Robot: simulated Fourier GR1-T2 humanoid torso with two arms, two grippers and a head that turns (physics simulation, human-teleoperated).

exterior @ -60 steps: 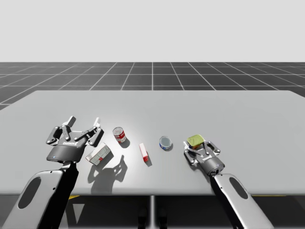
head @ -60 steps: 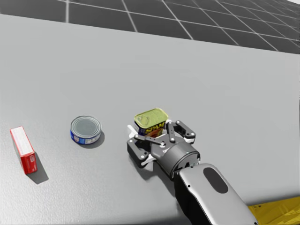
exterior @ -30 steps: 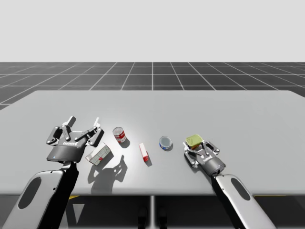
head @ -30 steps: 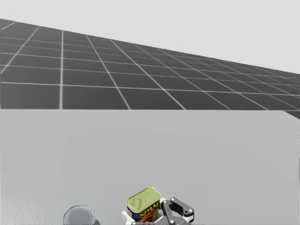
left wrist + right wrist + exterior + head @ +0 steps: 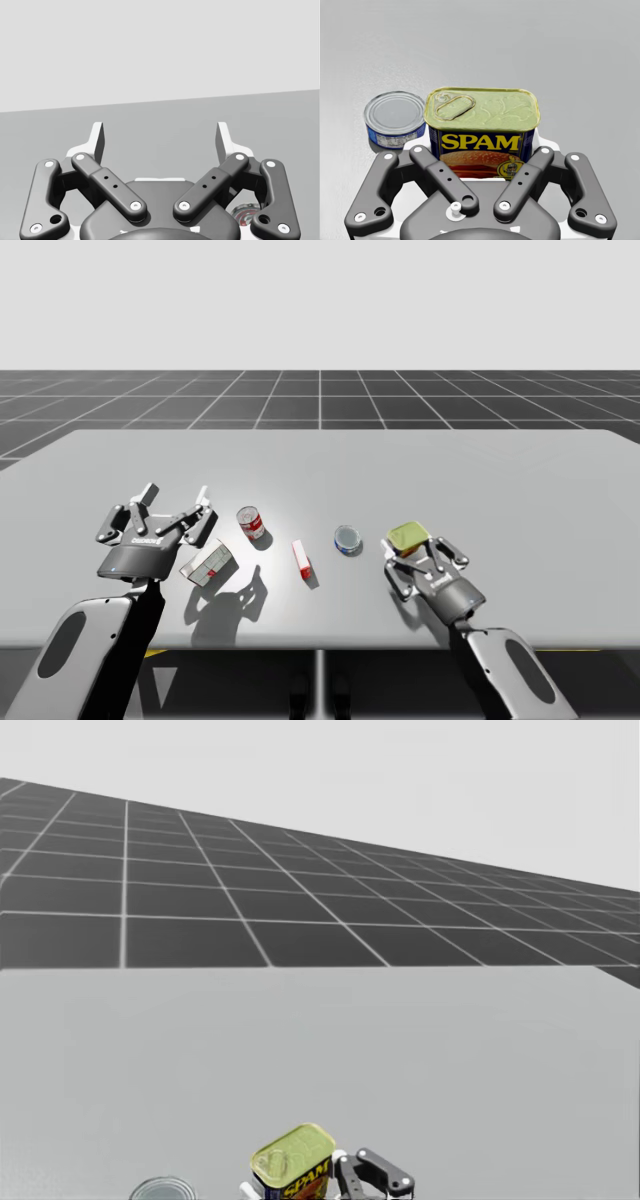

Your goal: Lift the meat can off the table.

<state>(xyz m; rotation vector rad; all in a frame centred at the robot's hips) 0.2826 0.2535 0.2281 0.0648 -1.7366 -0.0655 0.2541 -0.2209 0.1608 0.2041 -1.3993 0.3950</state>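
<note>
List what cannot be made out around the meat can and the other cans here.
- Meat can base: right wrist view, hidden behind my right jaws; head view, cut by the bottom edge. Lifted or resting, cannot tell.
- Flat blue can: head view, cut by the bottom edge.
- Red-and-white can: left wrist view, mostly behind my left jaws' linkage.

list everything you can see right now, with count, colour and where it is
meat can: 1, blue with yellow-green lid, between my right claw's fingers
flat round can: 1, blue with grey lid, on the table beside the meat can
slim box: 1, red, mid-table
tall round can: 1, red and white, near my left claw
grey box: 1, grey and red, lying by my left claw
table: 1, grey
left claw: 1, dark grey, open
right claw: 1, dark grey, shut on the meat can
</note>
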